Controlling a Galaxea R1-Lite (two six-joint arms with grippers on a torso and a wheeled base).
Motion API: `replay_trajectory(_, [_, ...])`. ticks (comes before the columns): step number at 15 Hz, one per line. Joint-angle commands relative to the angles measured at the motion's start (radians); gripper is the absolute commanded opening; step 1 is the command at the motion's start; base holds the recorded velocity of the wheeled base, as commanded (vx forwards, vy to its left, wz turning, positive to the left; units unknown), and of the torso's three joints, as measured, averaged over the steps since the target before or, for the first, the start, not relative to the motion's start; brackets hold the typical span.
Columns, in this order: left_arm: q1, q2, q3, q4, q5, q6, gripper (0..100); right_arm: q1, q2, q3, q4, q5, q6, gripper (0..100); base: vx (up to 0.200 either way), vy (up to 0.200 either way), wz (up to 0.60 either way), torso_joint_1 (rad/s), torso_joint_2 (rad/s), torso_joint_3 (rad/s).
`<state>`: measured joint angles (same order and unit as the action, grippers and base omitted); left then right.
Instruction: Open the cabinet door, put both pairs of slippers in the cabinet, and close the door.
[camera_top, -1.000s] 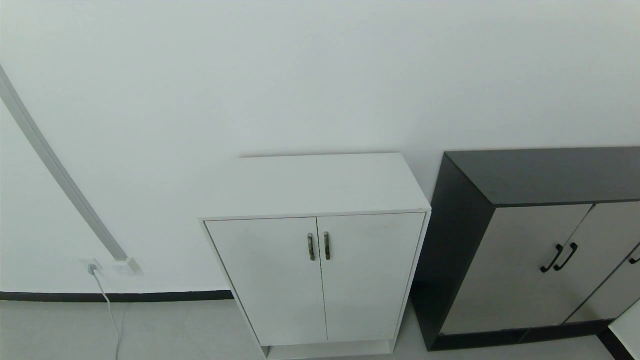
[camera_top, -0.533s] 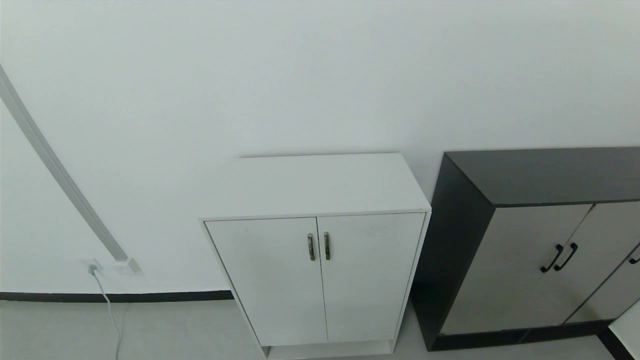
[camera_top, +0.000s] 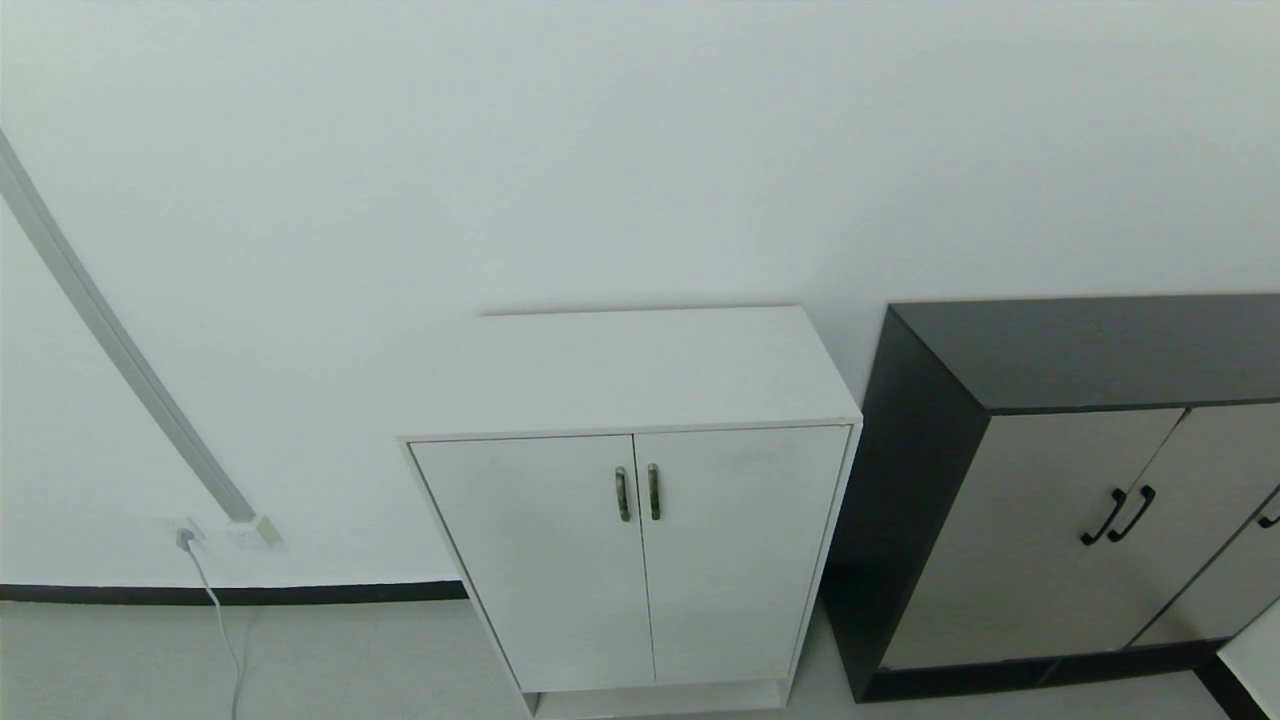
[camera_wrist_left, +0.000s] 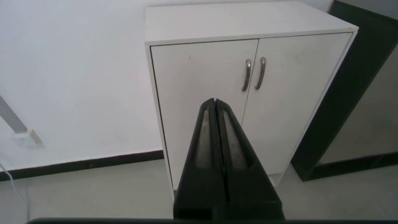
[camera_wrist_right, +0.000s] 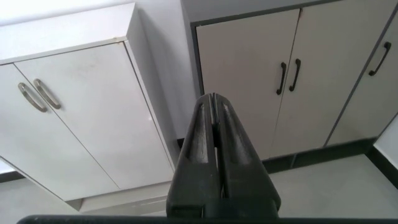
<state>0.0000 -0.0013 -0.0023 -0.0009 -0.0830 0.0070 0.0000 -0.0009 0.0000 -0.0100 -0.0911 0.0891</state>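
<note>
the left gripper (camera_wrist_left: 215, 102), fingers pressed together, faces the closed white cabinet (camera_wrist_left: 249, 87).

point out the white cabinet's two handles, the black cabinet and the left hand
left door handle (camera_top: 622, 494), head view, middle of bar
right door handle (camera_top: 653, 491), head view, middle of bar
black cabinet (camera_top: 1085, 350), head view, top panel
left hand (camera_wrist_left: 214, 102), left wrist view, between its shut fingertips
</note>
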Motion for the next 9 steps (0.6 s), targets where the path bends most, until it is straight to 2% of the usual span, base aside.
replay_trajectory(1, [0.000, 0.001, -0.001, -0.001, 0.000, 0.001, 0, 0.000, 0.002, 0.000, -0.001, 0.001, 0.000, 0, 0.000, 0.000, 0.00, 0.000, 0.00, 0.000])
replay_trajectory(9, [0.000, 0.001, 0.001, -0.001, 0.000, 0.001, 0, 0.000, 0.002, 0.000, 0.001, 0.005, -0.009, 0, 0.000, 0.000, 0.00, 0.000, 0.00, 0.000])
